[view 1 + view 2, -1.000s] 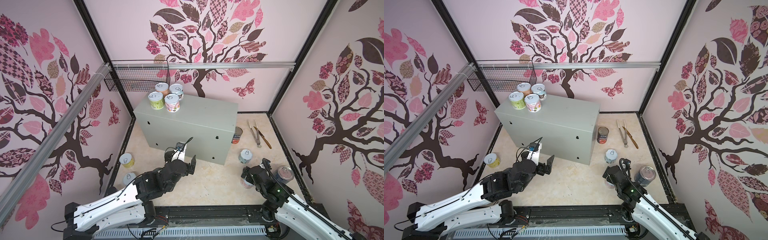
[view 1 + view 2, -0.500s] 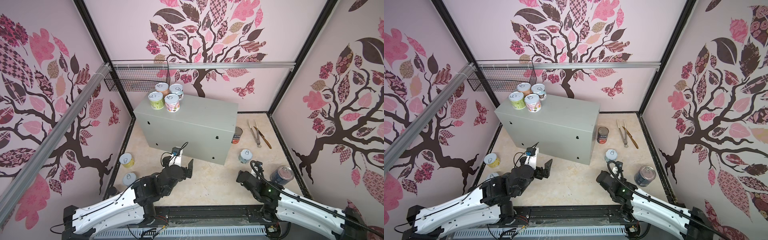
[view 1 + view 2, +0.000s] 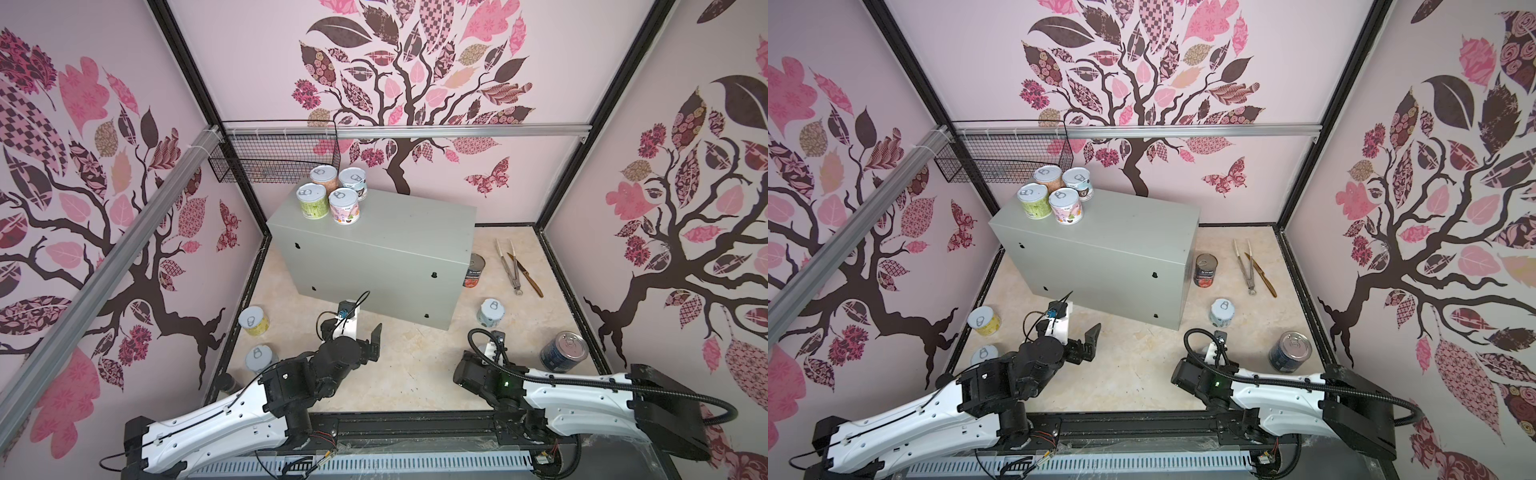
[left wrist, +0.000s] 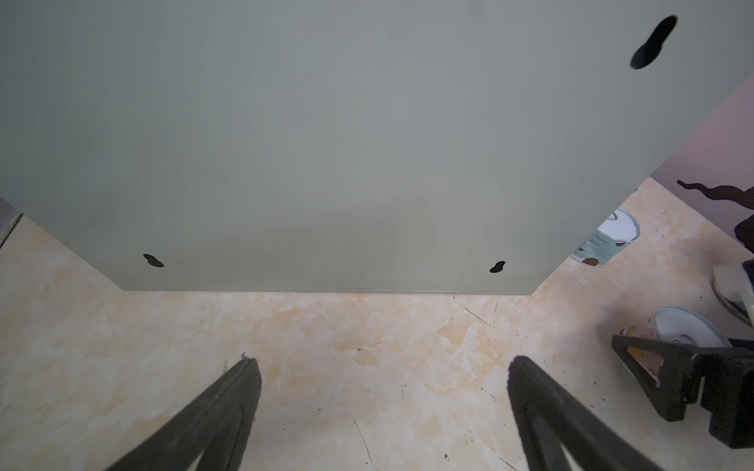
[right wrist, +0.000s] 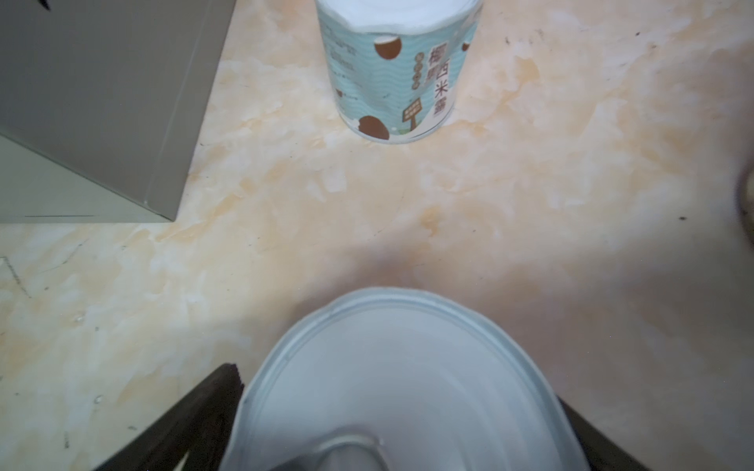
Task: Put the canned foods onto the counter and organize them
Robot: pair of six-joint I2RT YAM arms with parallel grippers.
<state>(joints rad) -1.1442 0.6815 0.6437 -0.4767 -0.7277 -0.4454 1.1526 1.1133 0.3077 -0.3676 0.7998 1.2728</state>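
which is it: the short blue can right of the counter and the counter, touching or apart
Apart. The right wrist view shows a strip of bare floor between the can and the counter corner.

I look into a cell closed in by three pale pink walls (image 3: 573, 50), each printed with a dark-branched tree decal (image 3: 397, 166) in pink and patterned leaves; a butterfly (image 3: 492, 180) sits on the back one. Black frame posts (image 3: 188, 70) mark the corners. An aluminium rail (image 3: 457, 132) crosses the back wall, a black wire basket (image 3: 270, 160) hanging at its left end. The floor (image 3: 415, 374) is cream, marble-patterned, evenly lit.
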